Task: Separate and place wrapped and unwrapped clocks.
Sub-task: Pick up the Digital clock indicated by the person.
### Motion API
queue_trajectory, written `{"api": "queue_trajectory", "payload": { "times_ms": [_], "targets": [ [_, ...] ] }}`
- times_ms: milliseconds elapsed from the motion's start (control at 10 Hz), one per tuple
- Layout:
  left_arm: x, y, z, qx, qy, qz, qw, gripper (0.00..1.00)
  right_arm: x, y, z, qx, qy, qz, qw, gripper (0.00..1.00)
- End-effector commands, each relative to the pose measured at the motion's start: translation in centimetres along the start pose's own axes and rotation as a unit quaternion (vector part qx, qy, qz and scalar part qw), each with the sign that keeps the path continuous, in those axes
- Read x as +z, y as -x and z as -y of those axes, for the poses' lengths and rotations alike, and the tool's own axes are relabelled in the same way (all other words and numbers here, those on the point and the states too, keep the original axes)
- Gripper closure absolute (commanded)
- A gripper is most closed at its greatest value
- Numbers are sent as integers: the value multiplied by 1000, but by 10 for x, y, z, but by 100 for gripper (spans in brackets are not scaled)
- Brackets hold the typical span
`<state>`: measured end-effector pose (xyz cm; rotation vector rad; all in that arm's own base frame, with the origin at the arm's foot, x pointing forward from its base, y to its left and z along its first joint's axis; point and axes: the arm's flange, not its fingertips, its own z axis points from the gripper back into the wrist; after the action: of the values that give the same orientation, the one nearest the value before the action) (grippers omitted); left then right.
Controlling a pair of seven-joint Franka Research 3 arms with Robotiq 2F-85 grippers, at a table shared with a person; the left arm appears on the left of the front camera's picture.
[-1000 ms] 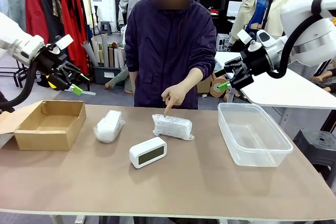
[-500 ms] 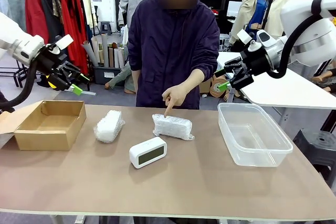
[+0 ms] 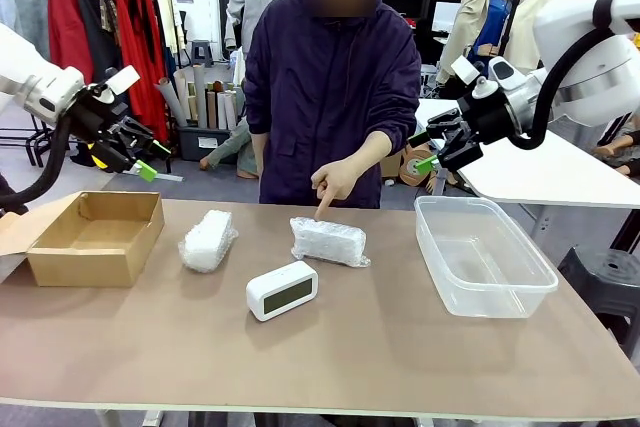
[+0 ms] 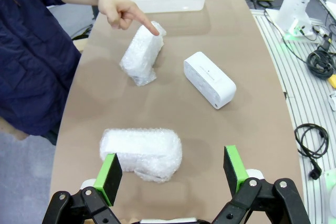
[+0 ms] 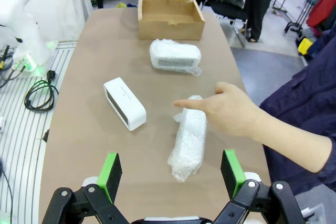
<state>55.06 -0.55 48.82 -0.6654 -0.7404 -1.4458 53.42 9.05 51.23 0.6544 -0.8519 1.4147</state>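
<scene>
The person's hand (image 3: 335, 185) points at the wrapped clock (image 3: 329, 241), which lies mid-table with its long axis left to right, below and left of the nearer right gripper (image 3: 421, 150), farther from the left gripper (image 3: 153, 159) (both spread wide, empty).

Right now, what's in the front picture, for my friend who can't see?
A person's hand points at the right wrapped clock. The left wrapped clock and the bare clock lie near it, between a box and a tub.
</scene>
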Motion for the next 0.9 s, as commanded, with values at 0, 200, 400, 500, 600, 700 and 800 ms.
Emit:
{"api": "queue_trajectory", "payload": {
  "times_ms": [0,200,400,500,600,700,800],
  "targets": [
    [1,-1,0,-1,0,2,1000,0,-20,-12,-4,-16,-3,-19,1000,0],
    [1,-1,0,-1,0,2,1000,0,-41,-33,-13,-38,-7,-61,997,0],
    [1,-1,0,-1,0,2,1000,0,-76,-55,-24,-60,-4,-127,990,0],
    [1,-1,0,-1,0,2,1000,0,-94,-66,-30,-50,-12,-160,986,0],
    [1,-1,0,-1,0,2,1000,0,-114,-76,-37,-36,-17,-187,982,0],
    [1,-1,0,-1,0,2,1000,0,-137,-84,-43,-28,-26,-221,974,0],
    [1,-1,0,-1,0,2,1000,0,-155,-88,-45,-19,-22,-262,965,0]
  ]
}}
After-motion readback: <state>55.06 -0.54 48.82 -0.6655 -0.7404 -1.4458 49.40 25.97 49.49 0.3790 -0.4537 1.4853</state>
